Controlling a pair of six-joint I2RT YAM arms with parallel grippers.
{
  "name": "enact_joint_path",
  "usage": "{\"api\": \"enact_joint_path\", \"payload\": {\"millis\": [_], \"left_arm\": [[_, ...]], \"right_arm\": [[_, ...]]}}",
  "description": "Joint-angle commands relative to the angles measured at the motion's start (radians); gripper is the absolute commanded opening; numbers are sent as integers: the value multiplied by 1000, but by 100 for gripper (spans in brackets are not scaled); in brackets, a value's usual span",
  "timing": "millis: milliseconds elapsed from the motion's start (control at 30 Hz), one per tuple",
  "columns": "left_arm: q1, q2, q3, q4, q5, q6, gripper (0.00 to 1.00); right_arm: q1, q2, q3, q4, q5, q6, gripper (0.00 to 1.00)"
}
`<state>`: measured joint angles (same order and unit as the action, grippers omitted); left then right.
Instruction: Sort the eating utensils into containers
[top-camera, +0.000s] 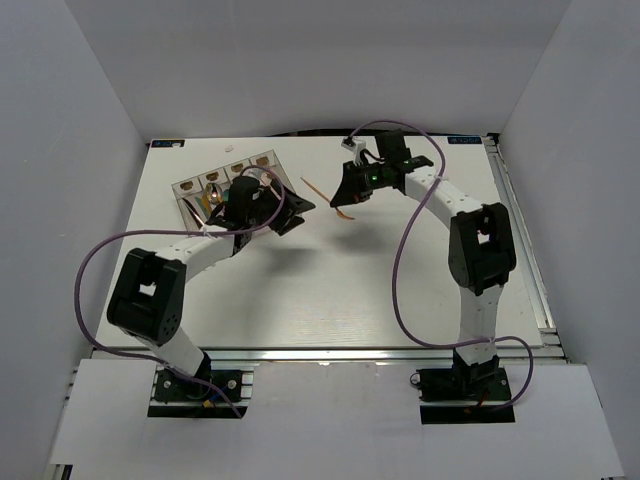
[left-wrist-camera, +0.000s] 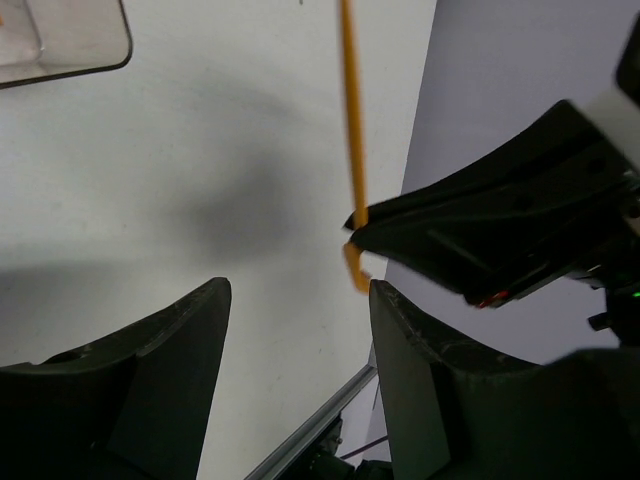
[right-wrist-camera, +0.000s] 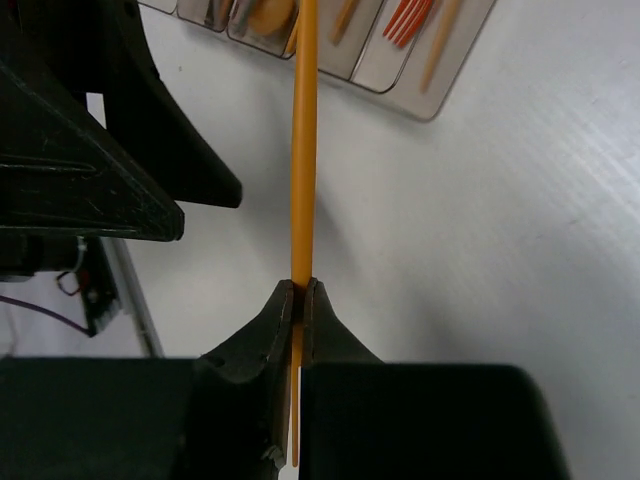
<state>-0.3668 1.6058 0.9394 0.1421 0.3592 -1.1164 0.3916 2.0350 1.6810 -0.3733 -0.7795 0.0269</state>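
Right gripper (right-wrist-camera: 302, 290): clenched on the orange utensil (right-wrist-camera: 303, 150), pinching it near one end, with a short stub behind the jaws.
Utensil axis: long and thin, running straight up the right wrist frame; I cannot tell which kind of utensil it is.
Containers (right-wrist-camera: 400, 70): at the top of that frame, in line with the utensil. In the overhead view they sit upper left (top-camera: 190, 185), their row slanted.
Left gripper (top-camera: 295, 213): released and holding nothing, just beside the bins and nearer them than the right.
Room: the table (top-camera: 330, 290) is bare at frame centre. The left fingers likely crowd the direct path.
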Motion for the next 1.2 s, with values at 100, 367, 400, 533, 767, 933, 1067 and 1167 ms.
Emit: {"api": "enact_joint_path", "payload": {"millis": [100,367,400,533,767,933,1067,1167], "left_arm": [[-15,31,53,66,11,-33,68],[-18,63,64,71,9,-34,65],[-18,66,68,71,9,-34,65],[-20,80,85,71,12,-31,64],[-20,86,90,74,23,-28,54],[-20,86,98,76,61,-16,2],[-17,68,119,33,43,19,0],[0,69,180,-123,18,154,0]], "right_arm": [[18,-39,-49,80,-64,182,0],[36,-62,-79,105,-162,200,0],[41,-68,-86,105,-167,200,0],[61,-82,-128,103,-191,192,0],[79,-93,-122,116,-216,191,0],[78,-79,-106,119,-207,176,3],[75,-68,-67,82,-202,101,39],[56,-70,-34,-1,-170,-5,64]]}}
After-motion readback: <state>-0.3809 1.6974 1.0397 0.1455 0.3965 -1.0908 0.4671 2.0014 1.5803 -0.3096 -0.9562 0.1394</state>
